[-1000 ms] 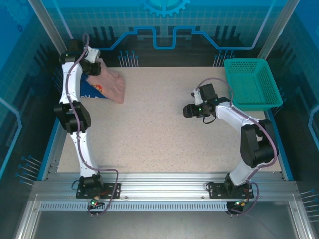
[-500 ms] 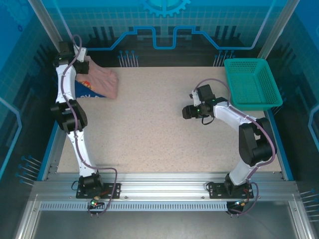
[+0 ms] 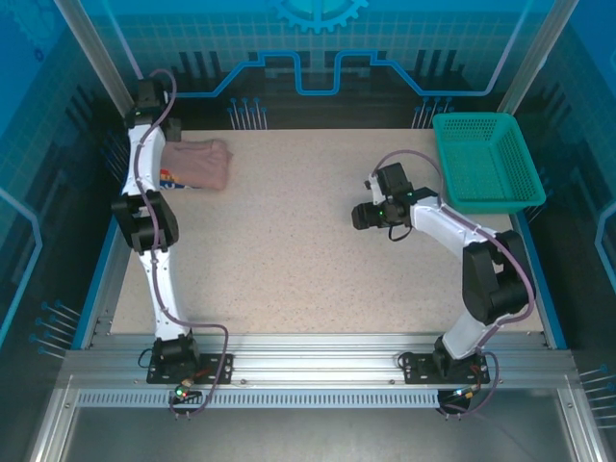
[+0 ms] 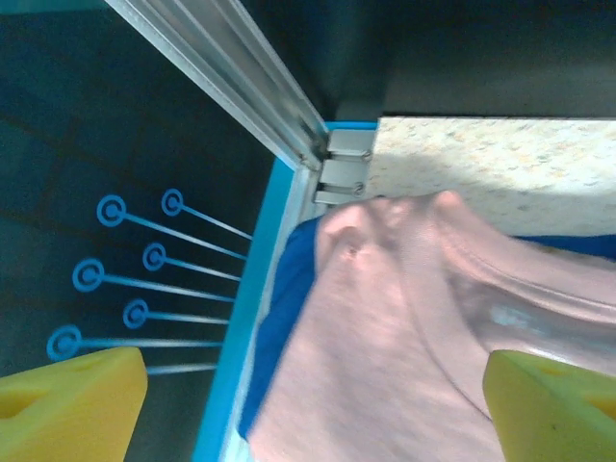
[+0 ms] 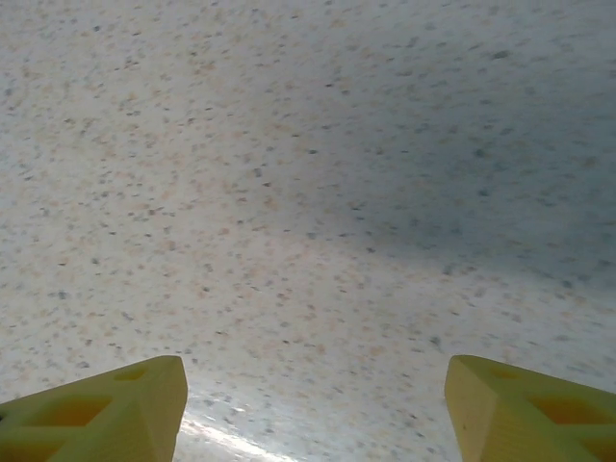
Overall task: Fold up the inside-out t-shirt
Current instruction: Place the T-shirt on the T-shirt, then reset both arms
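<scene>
The inside-out t-shirt is a dusty-pink bundle lying folded at the table's far left corner, on top of a blue garment. My left gripper hovers over that corner, open and holding nothing. In the left wrist view the pink t-shirt lies below the spread yellow fingers, which stand clear of the cloth, with my left gripper above its far left corner. My right gripper is open over bare table right of centre; in its wrist view my right gripper has nothing between its fingers.
A green mesh basket stands at the far right corner. The blue garment peeks out under the shirt beside the table's blue edge rail and a metal corner post.
My left gripper has opened and let go of the pink t-shirt, which dropped flat onto the blue garment. The left arm swung toward the far left corner. The right arm barely moved.
</scene>
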You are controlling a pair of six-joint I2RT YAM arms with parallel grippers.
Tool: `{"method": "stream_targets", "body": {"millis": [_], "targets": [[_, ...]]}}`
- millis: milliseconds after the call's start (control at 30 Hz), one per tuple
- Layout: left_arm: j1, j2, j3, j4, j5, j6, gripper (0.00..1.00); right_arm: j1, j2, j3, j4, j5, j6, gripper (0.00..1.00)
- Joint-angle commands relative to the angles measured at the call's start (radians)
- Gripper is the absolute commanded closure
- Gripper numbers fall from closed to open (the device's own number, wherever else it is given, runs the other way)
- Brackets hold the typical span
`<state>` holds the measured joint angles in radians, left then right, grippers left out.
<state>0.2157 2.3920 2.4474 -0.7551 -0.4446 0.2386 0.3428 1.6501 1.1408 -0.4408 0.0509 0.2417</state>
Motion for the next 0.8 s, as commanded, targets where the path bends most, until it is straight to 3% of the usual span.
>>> {"method": "stream_targets", "body": {"millis": [0,133,267,367,533,700,767], "targets": [[-0.079,-0.292,-0.261,-0.001,0.052,-0.217,0.04,0.023,-0.116,-0.062,0.03,0.219,-0.037,0.24],[-0.154,-0.667,-0.919,0.407,0.206,-0.343,0.01,0.032,-0.242,-0.18,0.125,0.426,-0.11,0.0],[-0.182,-0.982,-1.509,0.83,0.288,-0.437,0.01,0.009,-0.372,-0.342,0.272,0.542,-0.138,0.0],[-0.184,-1.094,-1.817,1.086,0.286,-0.449,0.01,-0.044,-0.403,-0.441,0.424,0.551,-0.168,0.0],[-0.19,-1.145,-2.004,1.314,0.332,-0.394,0.01,-0.129,-0.346,-0.628,0.826,0.427,-0.223,0.0],[-0.19,-1.134,-2.0,1.221,0.286,-0.349,0.01,-0.167,-0.268,-0.641,0.943,0.331,-0.249,0.0],[-0.19,-1.097,-2.051,1.355,0.293,-0.348,0.01,-0.176,-0.264,-0.652,0.982,0.309,-0.256,0.0]]}}
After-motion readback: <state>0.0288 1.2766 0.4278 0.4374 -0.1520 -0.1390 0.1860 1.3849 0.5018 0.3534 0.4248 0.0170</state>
